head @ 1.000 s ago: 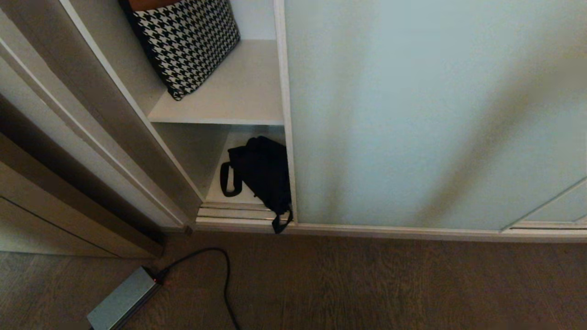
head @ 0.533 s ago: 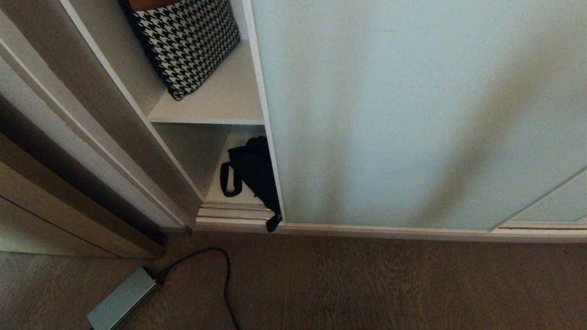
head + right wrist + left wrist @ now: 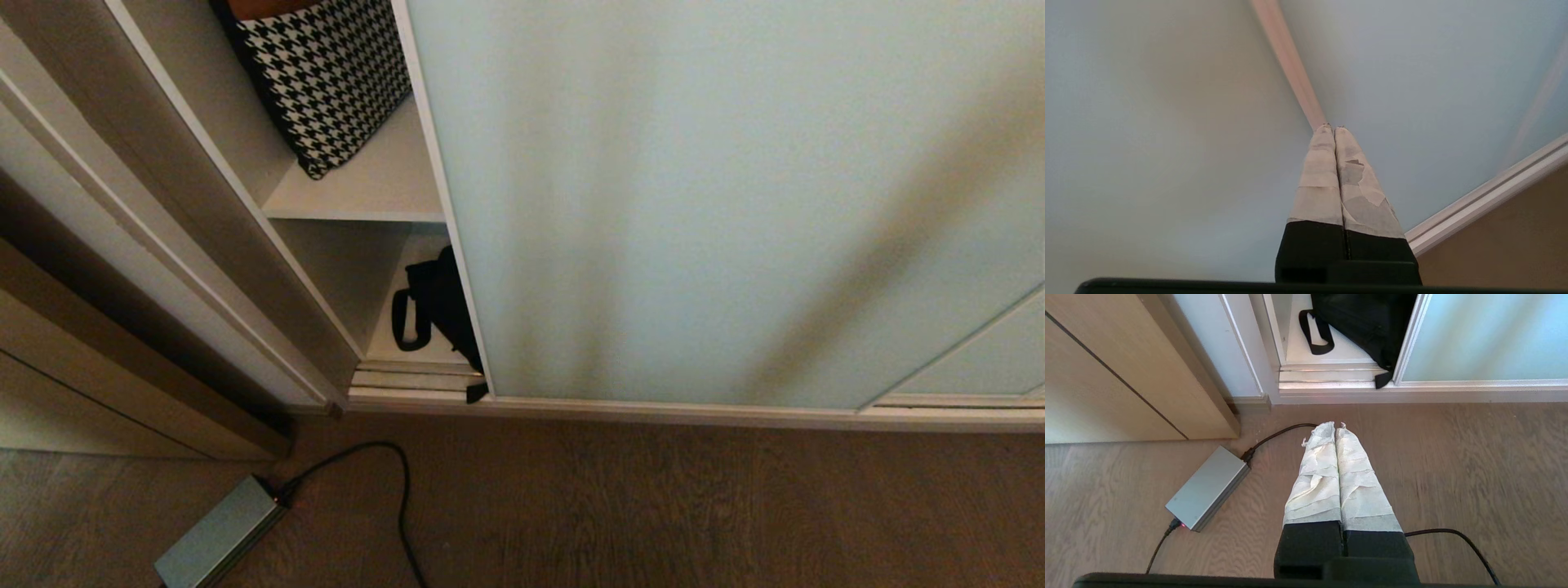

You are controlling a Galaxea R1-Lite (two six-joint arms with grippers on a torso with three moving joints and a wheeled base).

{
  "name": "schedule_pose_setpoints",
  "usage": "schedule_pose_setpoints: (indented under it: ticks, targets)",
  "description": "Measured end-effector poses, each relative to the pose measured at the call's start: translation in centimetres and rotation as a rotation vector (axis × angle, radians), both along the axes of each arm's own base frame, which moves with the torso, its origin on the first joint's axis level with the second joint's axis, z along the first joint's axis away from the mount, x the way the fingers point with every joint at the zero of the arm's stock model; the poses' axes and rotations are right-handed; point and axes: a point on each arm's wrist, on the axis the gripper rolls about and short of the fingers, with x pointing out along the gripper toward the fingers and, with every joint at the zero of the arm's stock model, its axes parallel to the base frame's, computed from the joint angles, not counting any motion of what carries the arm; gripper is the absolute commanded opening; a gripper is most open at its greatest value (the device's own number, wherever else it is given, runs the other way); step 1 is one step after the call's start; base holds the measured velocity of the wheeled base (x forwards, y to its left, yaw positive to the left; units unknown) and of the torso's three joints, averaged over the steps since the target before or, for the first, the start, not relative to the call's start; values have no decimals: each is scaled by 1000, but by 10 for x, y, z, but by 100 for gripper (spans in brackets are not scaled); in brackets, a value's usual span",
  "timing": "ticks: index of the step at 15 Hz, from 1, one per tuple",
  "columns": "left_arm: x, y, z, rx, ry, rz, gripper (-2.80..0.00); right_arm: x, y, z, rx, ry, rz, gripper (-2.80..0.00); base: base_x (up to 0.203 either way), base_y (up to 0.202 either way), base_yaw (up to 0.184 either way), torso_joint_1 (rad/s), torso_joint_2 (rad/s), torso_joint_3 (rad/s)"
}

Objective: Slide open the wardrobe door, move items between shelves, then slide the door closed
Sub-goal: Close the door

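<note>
Far left in head view: brown wooden door frame (image 3: 122,327) and the pale wardrobe side wall (image 3: 245,204). On the floor (image 3: 653,506) in front sits a grey power brick (image 3: 216,539) w/ a black cable (image 3: 400,490) curling toward the wardrobe.

Next, the gap into the wardrobe. Upper of the shelves (image 3: 367,192) carries a black-and-white houndstooth bag (image 3: 322,77), leaning vs the side wall, something orange-brown showing at its top. The lower board (image 3: 408,347) holds a black bag (image 3: 437,306), loop handle facing left. Its right part is hidden behind the door edge; a black strap end (image 3: 476,394) lies over the floor track (image 3: 412,380), right at the door's bottom corner.

Then the sliding wardrobe door (image 3: 694,204): frosted pale green panel covering most of the opening, left edge partly over both bags, narrow gap left open. Second panel overlaps at far right, low down.

Left end effector (image 3: 1334,425): taped fingers pressed together, nothing between them, hanging above the floor near the brick, pointing toward the track and black bag. Not in head view.

Right end effector (image 3: 1331,126): taped fingers also pressed together, holding nothing, tips right at the cream frame strip of the door per its wrist view; contact vs just short, can't tell. Not in head view either.
</note>
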Motion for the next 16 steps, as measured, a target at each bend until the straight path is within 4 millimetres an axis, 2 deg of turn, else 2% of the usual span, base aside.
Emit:
schedule_pose_setpoints:
  ticks: [4, 7, 16]
  targets:
    - [0, 0, 0, 0, 0, 0, -280, 20, -32, -18, 180, 27, 130, -280, 0, 0, 0, 0, 0, 0]
    - [0, 0, 0, 0, 0, 0, -280, 31, -48, -30, 248, 30, 170, -280, 0, 0, 0, 0, 0, 0]
    - [0, 0, 0, 0, 0, 0, -280, 62, -71, -59, 300, 74, 261, -280, 0, 0, 0, 0, 0, 0]
